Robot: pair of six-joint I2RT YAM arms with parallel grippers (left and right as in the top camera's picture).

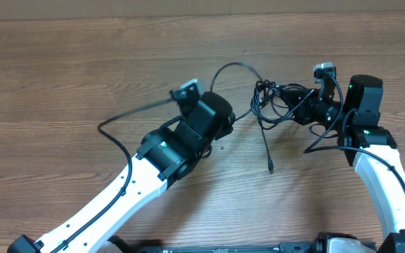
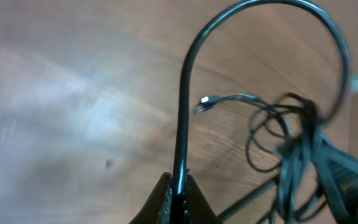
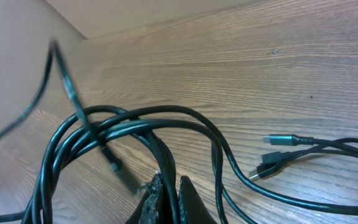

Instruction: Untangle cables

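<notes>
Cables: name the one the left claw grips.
The arching strand, rising from the left claw and curving over into the tangle; no other touches that claw.

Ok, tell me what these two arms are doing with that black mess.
Two robot arms are working on a tangle of black cables on a wooden table. The left arm's fingers are shut on one strand that arches up and over to the knot; the right arm's fingers pinch the bundle itself. It is still knotted, with several plug ends trailing loose.
</notes>
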